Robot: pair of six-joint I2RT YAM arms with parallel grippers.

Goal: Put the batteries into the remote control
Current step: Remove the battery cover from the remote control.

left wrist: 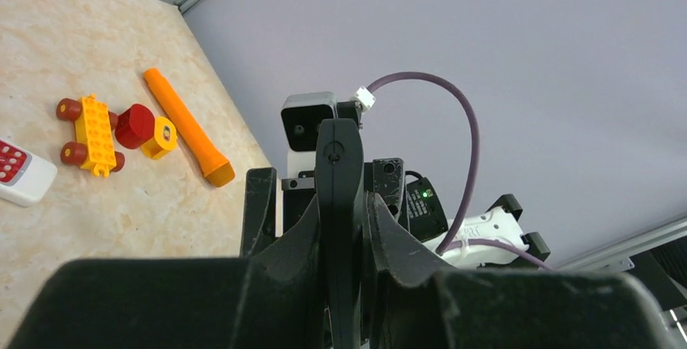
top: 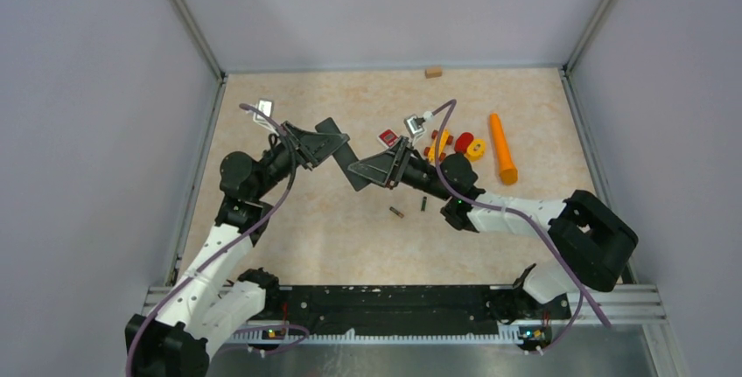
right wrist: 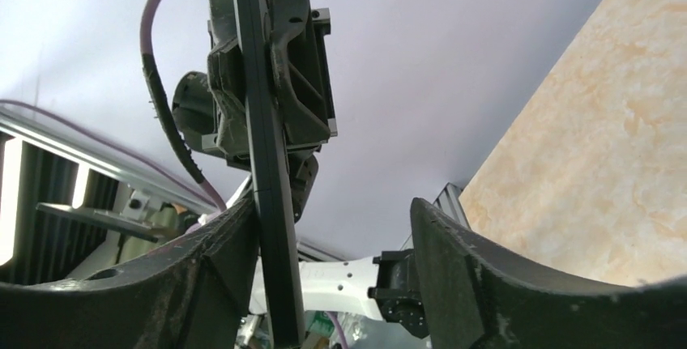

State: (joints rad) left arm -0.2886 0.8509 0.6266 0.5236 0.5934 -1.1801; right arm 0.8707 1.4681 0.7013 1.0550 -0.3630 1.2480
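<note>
The remote control [top: 334,130] is a slim black bar held above the table between the two arms. My left gripper [top: 322,145] is shut on it. In the left wrist view the bar [left wrist: 339,171] stands edge-on, pinched between the fingers of that gripper [left wrist: 348,227]. My right gripper [top: 376,170] is open at the bar's other end. In the right wrist view the bar [right wrist: 263,122] rests against the left finger, with a wide gap to the right finger [right wrist: 454,252]. Two batteries [top: 396,212] [top: 423,204] lie loose on the table just in front of the grippers.
An orange toy flashlight [top: 502,148] and red and yellow toy blocks [top: 451,143] lie at the right back. A small white device with red buttons [top: 388,137] sits behind the right gripper. A wooden block [top: 433,72] is at the far edge.
</note>
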